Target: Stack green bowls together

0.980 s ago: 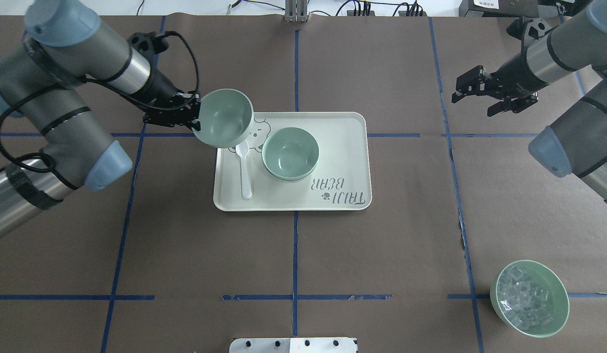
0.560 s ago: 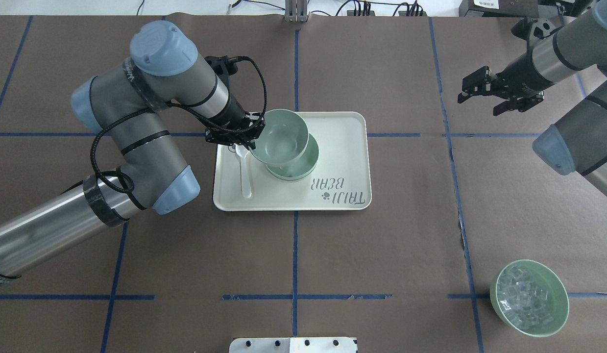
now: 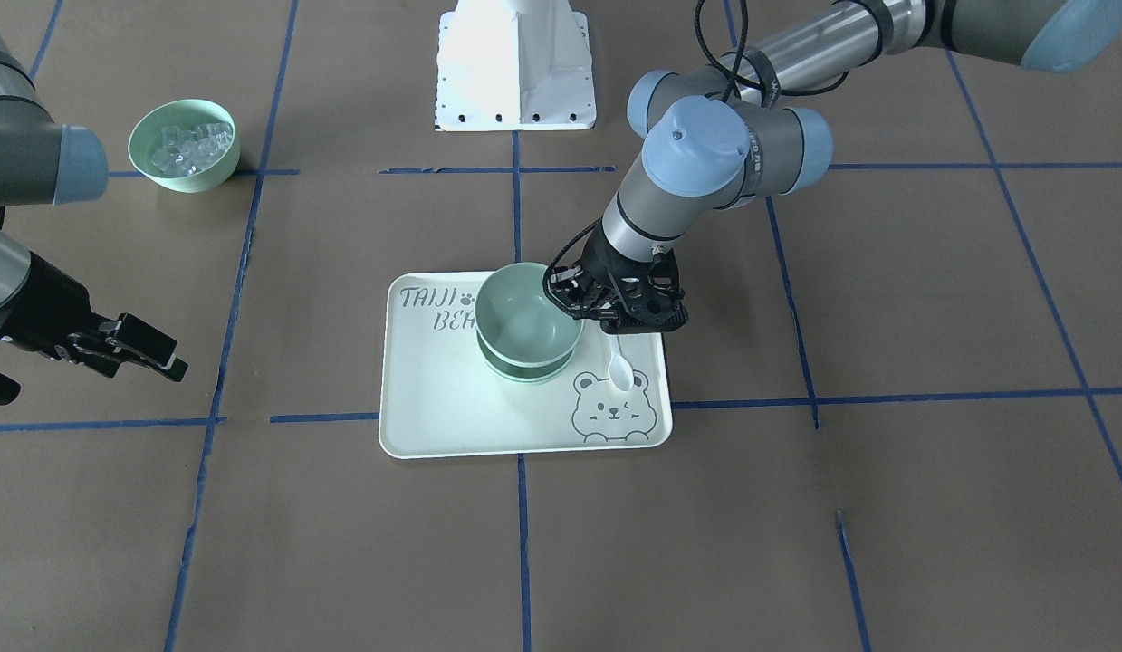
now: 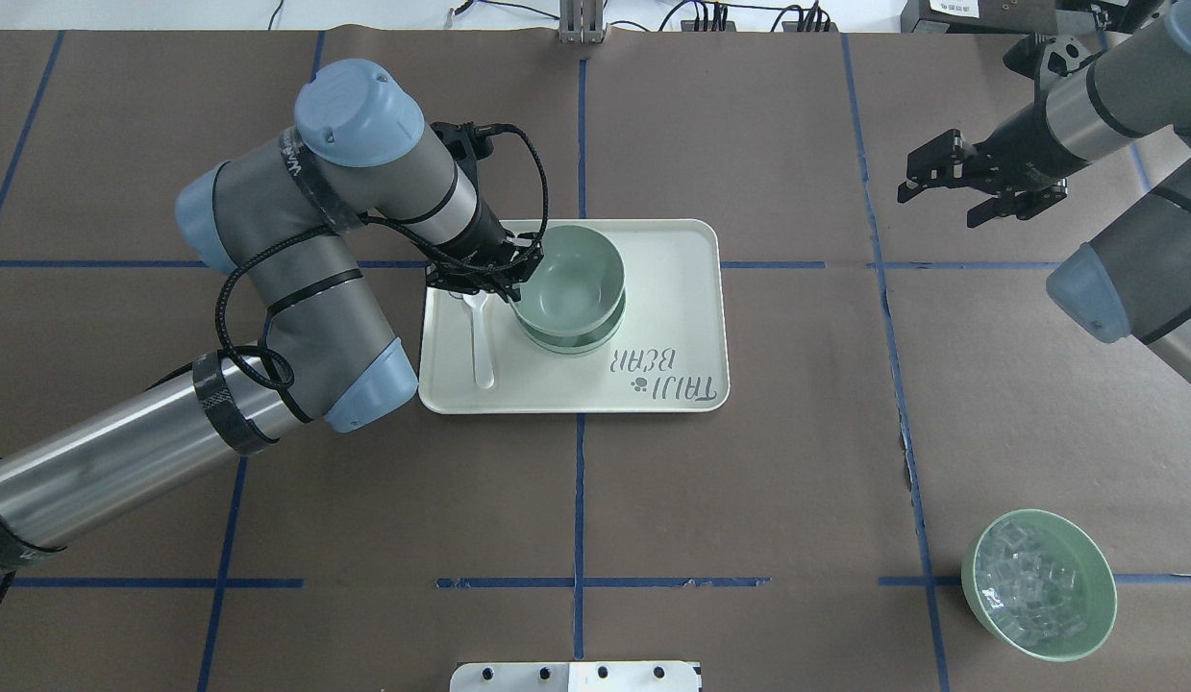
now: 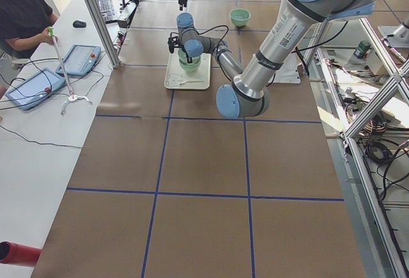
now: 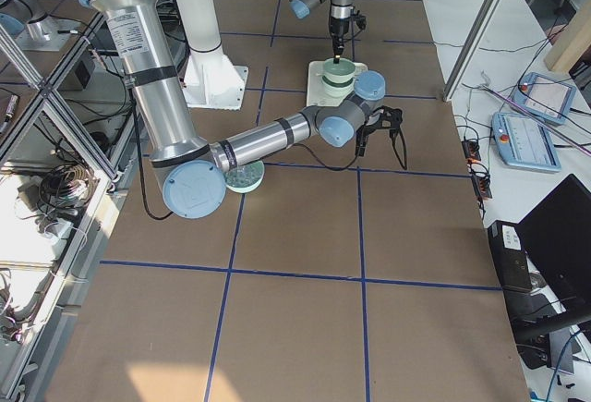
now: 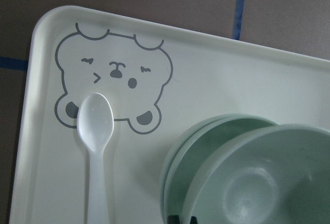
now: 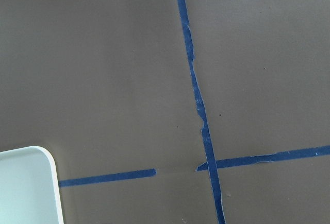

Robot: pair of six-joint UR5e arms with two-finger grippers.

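Observation:
My left gripper (image 4: 514, 276) is shut on the rim of a pale mint-green bowl (image 4: 568, 279), also seen in the front view (image 3: 524, 312). It holds that bowl upright, directly over and partly sunk into the stacked green bowls (image 4: 568, 338) on the bear-print tray (image 4: 672, 288). In the left wrist view the held bowl (image 7: 263, 183) sits over two nested rims (image 7: 180, 157). I cannot tell if it rests on them. My right gripper (image 4: 941, 187) is open and empty, high over the table's far right.
A white plastic spoon (image 4: 480, 336) lies on the tray just left of the stack, under my left wrist. A green bowl of clear ice-like cubes (image 4: 1039, 584) stands at the near right. Blue tape lines cross the brown table.
My left arm carried the bowl rightward from the tray's far left corner to over the stack and lowered it. The right arm barely moved.

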